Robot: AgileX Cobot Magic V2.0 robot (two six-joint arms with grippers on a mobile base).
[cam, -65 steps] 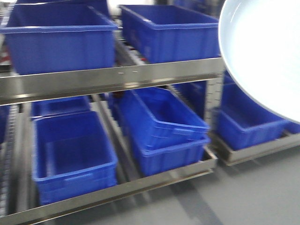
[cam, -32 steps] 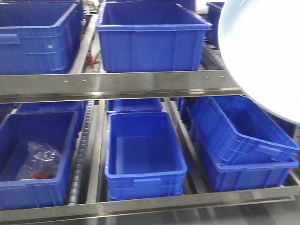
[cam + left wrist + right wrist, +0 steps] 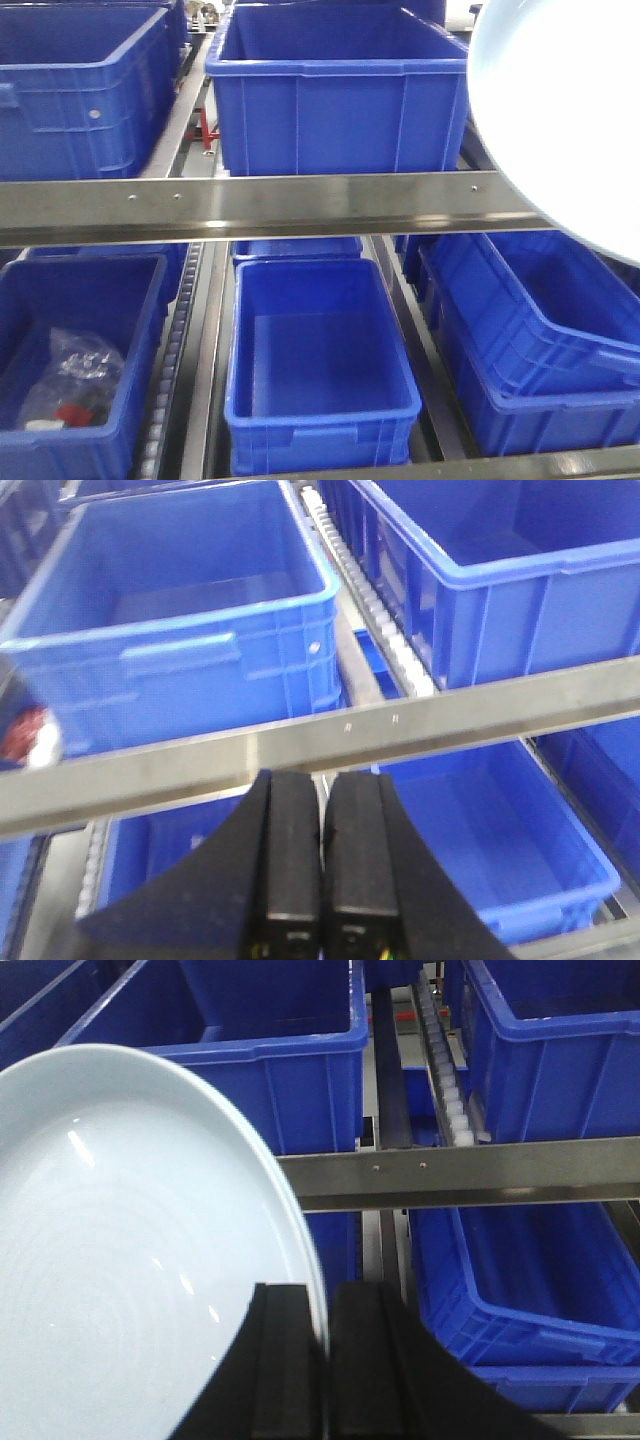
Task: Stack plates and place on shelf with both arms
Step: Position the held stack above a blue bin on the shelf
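The robot's right claw (image 3: 325, 1305) pinches the rim of a pale bluish-white plate (image 3: 130, 1280) and holds it in the air in front of a steel shelf (image 3: 260, 205) stocked with blue bins. The wrist view shows the rim caught between the two black fingers (image 3: 285, 1360), with the glossy flat centre facing the camera. Whether a second plate lies against it cannot be told. In the front view the plate (image 3: 560, 110) covers the right end of the shelf's upper front rail (image 3: 400, 200) and rests on no level of the shelf.

The left claw (image 3: 322, 790) hangs before the same rail (image 3: 400, 725), its fingers pressed together and holding nothing.

On the upper level, a large blue bin (image 3: 330, 100) stands behind the middle of the rail. A second bin (image 3: 80, 90) stands to its left, and a roller track (image 3: 375, 610) runs between bins.

On the lower level, a smaller open bin (image 3: 320, 370) sits at the middle of the front edge. The bin at the left front corner (image 3: 100, 290) holds a crumpled clear plastic bag (image 3: 65, 375) with something red in it. Toward the right end, two nested bins (image 3: 540, 340) sit at an angle to the front edge.
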